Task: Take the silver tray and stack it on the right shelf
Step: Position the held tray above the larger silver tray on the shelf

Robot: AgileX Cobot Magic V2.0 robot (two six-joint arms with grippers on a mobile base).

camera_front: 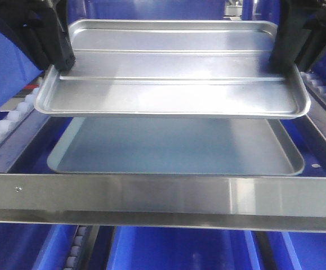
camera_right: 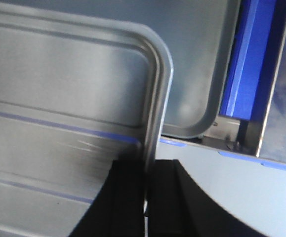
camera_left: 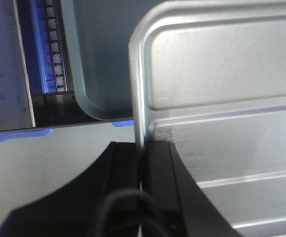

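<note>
The silver tray (camera_front: 174,84), shiny with two long raised ribs, hangs level in the air above the right shelf (camera_front: 163,194). My left gripper (camera_front: 61,59) is shut on the tray's left rim; its black fingers (camera_left: 160,163) pinch the rim (camera_left: 139,98) in the left wrist view. My right gripper (camera_front: 279,59) is shut on the tray's right rim (camera_right: 155,113), with black fingers (camera_right: 128,187) either side of it. The ribbed floor shows in both wrist views (camera_left: 222,74) (camera_right: 59,84).
A larger, duller smooth-floored tray (camera_front: 174,149) lies on the shelf right under the held tray, also seen in the wrist views (camera_left: 101,59) (camera_right: 202,59). Rails of white wheels (camera_front: 5,126) (camera_front: 320,90) run along both sides. Blue bins (camera_front: 168,250) sit below the front bar.
</note>
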